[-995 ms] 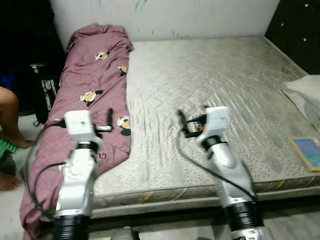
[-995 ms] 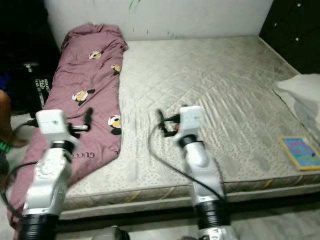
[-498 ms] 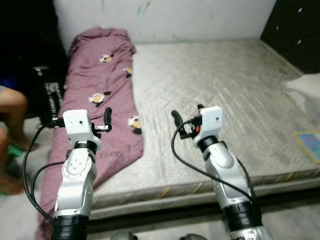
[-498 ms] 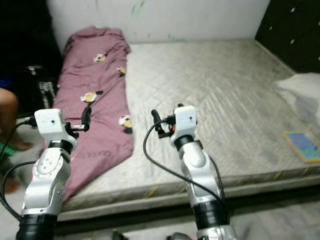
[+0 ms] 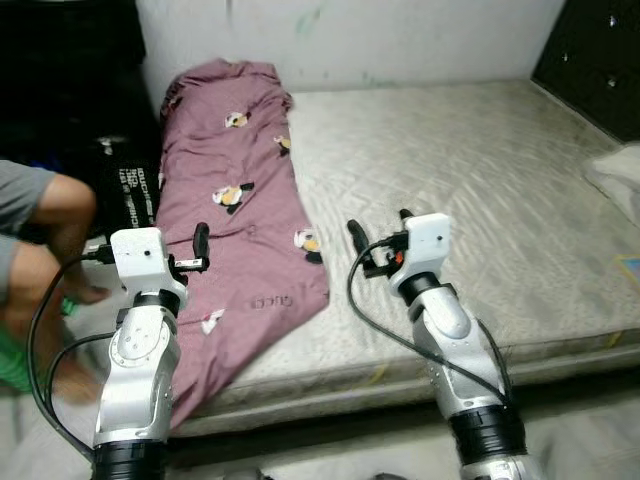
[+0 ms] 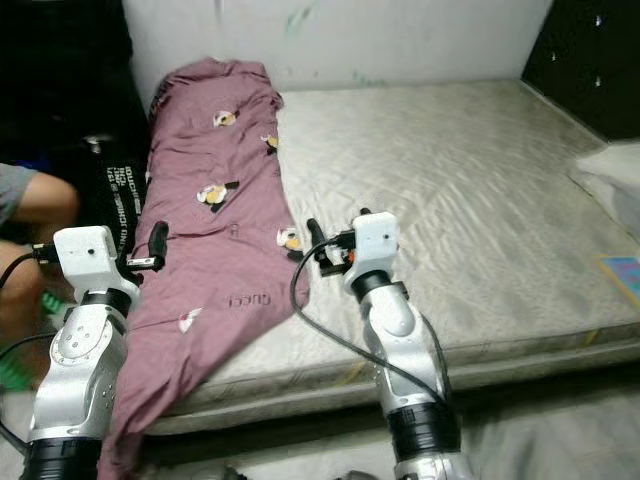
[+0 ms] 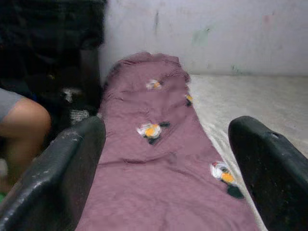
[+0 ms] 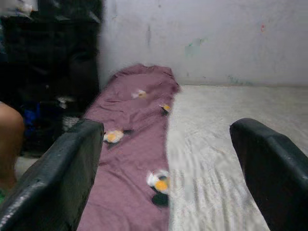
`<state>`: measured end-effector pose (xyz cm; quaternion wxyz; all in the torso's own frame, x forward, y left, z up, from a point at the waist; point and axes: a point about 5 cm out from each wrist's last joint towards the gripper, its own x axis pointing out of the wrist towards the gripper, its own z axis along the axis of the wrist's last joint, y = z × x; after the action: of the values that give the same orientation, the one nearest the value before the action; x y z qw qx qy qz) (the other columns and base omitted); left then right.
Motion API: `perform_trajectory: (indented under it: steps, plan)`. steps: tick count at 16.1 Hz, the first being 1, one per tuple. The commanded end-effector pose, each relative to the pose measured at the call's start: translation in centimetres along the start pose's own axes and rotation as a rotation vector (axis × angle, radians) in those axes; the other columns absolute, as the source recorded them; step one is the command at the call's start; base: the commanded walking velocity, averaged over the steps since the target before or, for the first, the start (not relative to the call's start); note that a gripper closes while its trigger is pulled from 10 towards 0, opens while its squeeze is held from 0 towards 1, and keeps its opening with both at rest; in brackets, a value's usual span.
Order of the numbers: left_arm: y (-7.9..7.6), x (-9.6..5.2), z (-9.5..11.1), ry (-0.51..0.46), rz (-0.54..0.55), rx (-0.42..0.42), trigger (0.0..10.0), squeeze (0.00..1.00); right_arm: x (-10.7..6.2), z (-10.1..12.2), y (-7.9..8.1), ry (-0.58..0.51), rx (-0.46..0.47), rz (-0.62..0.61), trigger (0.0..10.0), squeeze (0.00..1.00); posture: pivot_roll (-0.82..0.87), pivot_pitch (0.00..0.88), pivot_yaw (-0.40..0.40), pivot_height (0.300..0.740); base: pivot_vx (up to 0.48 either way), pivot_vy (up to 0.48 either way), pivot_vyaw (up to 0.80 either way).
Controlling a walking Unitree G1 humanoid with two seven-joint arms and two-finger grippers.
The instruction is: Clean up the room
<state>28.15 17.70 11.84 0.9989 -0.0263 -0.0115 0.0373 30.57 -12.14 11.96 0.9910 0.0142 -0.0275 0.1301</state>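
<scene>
Change: your head camera is swinging left compared with a second ago, so the maroon blanket [image 5: 240,230] is sitting more centrally; nothing on the bed has moved.
Meaning: you are lining up on the blanket, not yet grasping it.
Blanket: one, lying along the mattress [image 5: 480,180] left side, its lower end draping off the edge.
Left gripper [image 7: 168,159]: fingers spread wide, holding nothing, hovering over the blanket's lower end.
Right gripper [image 8: 168,159]: fingers wide, empty, hovering just right of the blanket.
Count: one blanket, one white pillow [image 6: 615,180], one person's two legs.
</scene>
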Motion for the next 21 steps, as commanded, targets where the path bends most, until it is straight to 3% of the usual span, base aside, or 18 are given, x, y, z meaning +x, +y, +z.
perform_trajectory:
  steps: [1,5,7,9,11,15,21]
  plan:
    - [0.3,-0.1,0.1,-0.007,0.005,0.026,10.0,0.00,0.2,0.4,-0.1,-0.016,0.001,-0.013,10.0,0.00,-0.03,0.000,0.018,0.740,0.000,0.000,0.00]
    - [-0.3,-1.0,0.7,-0.047,-0.046,0.039,10.0,0.00,-0.5,0.0,-0.6,-0.002,-0.008,-0.049,10.0,0.00,-0.03,0.000,0.020,0.740,0.000,0.000,0.00]
    - [-0.3,-1.5,0.2,-0.032,0.002,0.052,10.0,0.00,-1.2,-0.4,-0.7,0.013,-0.008,-0.055,10.0,0.00,-0.03,0.000,0.021,0.740,0.000,0.000,-0.24]
    - [-0.4,-1.8,-0.3,-0.017,-0.048,-0.016,10.0,0.00,-1.7,-1.0,-0.9,0.039,0.016,-0.089,10.0,0.00,-0.03,0.000,0.008,0.740,0.000,0.000,-0.60]
    - [-0.2,-2.1,-0.6,-0.012,-0.034,0.027,10.0,0.00,-2.2,-1.4,-0.8,0.056,0.016,-0.087,10.0,0.00,-0.02,0.000,0.001,0.740,0.000,0.000,-0.58]
    - [-0.1,-3.3,-1.1,0.023,-0.011,0.012,10.0,0.00,-2.4,-1.8,-0.6,0.081,0.028,-0.088,10.0,0.00,0.00,0.020,0.000,0.740,0.000,0.000,-0.12]
    - [0.3,-3.3,-1.1,0.051,0.012,-0.006,10.0,0.00,-2.5,-1.7,-0.7,0.095,0.072,-0.118,10.0,0.00,-0.01,0.054,0.019,0.740,0.000,0.000,0.00]
